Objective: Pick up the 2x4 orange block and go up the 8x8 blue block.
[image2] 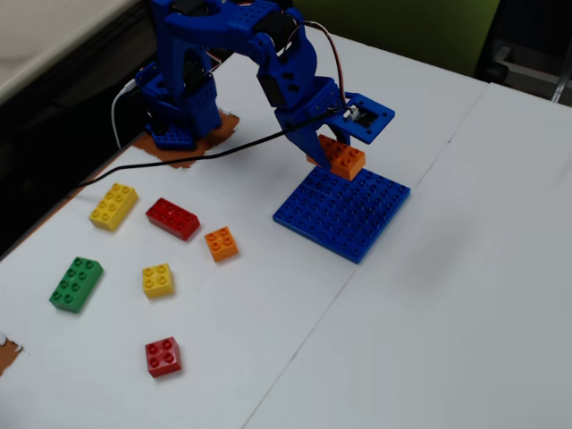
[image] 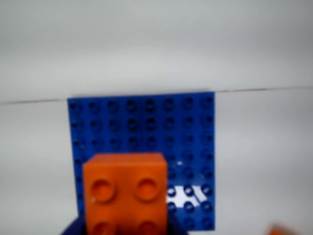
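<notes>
In the fixed view we see the claw (image2: 332,154) gripping the 2x4 orange block (image2: 342,159), which hangs just above the near-arm edge of the 8x8 blue block (image2: 344,214) lying flat on the white desk (image2: 447,295). In the wrist view the orange block (image: 124,191) fills the lower centre, with the blue plate (image: 146,127) beyond it. Loose bricks lie apart: a smaller orange one (image2: 221,243) and a long red one (image2: 173,218).

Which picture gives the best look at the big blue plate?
The wrist view: the 8x8 blue block fills its middle, though the 2x4 orange block hides part. The fixed view shows it smaller, whole, beneath the arm.
</notes>
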You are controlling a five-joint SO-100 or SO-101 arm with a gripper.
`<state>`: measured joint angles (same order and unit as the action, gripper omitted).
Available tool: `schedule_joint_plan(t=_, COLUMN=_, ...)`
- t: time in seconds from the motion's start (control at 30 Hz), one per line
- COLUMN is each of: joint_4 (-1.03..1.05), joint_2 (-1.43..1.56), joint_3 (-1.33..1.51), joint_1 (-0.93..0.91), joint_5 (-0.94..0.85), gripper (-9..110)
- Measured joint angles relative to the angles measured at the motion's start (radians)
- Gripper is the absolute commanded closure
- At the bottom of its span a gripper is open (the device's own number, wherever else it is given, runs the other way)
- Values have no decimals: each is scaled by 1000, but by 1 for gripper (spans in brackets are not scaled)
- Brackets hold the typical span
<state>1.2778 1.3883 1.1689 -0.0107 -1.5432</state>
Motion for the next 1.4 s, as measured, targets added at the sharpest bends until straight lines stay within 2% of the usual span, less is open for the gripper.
schedule_joint_plan(t=1.4, joint_4=-2, joint_2=21, joint_3=0, joint_1=0, joint_5=9, gripper=101)
